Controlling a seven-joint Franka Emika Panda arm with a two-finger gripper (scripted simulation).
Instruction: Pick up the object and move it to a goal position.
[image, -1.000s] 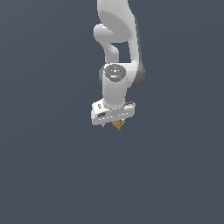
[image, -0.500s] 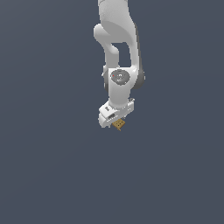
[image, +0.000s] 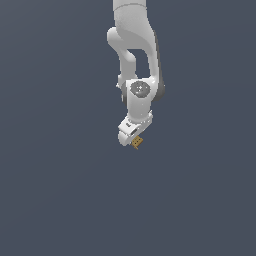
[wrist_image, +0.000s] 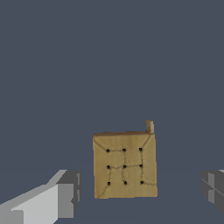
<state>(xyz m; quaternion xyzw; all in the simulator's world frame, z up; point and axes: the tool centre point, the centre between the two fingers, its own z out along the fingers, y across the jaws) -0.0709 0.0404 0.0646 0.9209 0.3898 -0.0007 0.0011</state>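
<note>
The small square tan-golden blocky object (wrist_image: 124, 165) carries nine black dots in a three-by-three grid joined by faint dark creases. Flanking it, the white gripper (wrist_image: 139, 192) has grey-tipped fingers (wrist_image: 69, 192). Behind the object lies a plain slate-blue background (image: 60, 190).

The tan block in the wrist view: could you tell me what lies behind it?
Behind the tan block only plain dark grey background shows; whatever it covers is hidden. The fingers stand apart from it on either side.

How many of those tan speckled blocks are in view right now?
1. The single tan block sits between the gripper fingers in the wrist view; the exterior view shows the same block at the gripper's tip. Nothing else similar is visible, though the arm could hide something.
</note>
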